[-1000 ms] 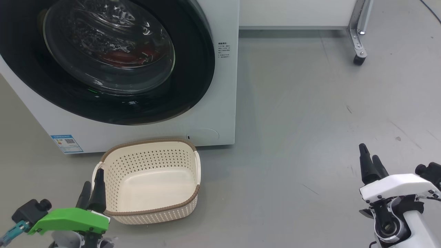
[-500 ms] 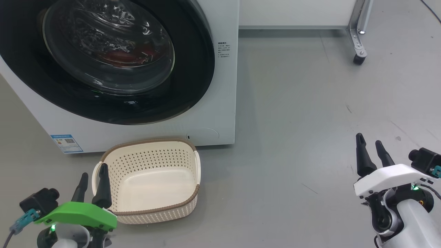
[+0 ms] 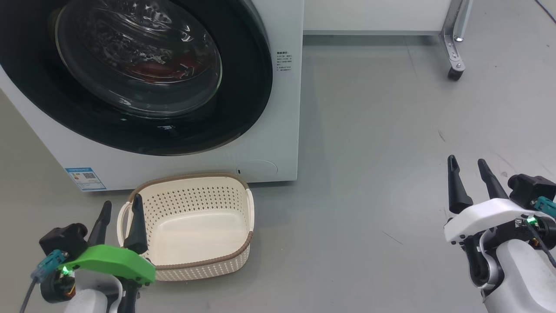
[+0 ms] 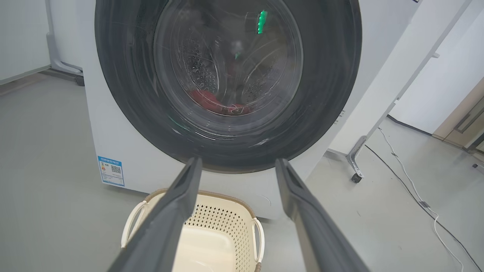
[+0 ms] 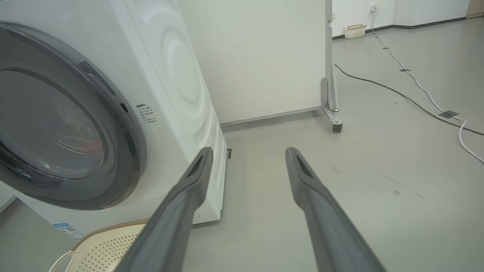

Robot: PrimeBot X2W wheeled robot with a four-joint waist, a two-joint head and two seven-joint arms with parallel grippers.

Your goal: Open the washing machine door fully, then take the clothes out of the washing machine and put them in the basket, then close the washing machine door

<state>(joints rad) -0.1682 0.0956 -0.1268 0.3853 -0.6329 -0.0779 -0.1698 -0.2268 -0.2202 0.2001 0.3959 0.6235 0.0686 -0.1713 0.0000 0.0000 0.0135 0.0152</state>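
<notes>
The white washing machine [image 3: 278,130] stands at the upper left, its round black-ringed door [image 3: 243,108] shut against the front. Red clothes [image 3: 152,69] show through the door glass, and again in the left wrist view [image 4: 211,102]. The cream basket [image 3: 191,261] sits empty on the floor just before the machine. My left gripper [image 3: 121,205] is open at the basket's left handle, holding nothing. My right gripper [image 3: 467,161] is open over bare floor, far right of the machine. The door [image 5: 124,151] appears at a slant in the right wrist view.
A white panel on a metal leg with a castor [image 3: 454,71] stands at the back right. Cables [image 5: 416,102] trail over the grey floor behind it. Another small basket [image 5: 354,31] sits by the far wall. Open floor lies right of the machine.
Both grippers have risen and reached forward, and each now shows its two fingers spread apart. The head view has shifted slightly. Door, clothes and basket have not moved.
</notes>
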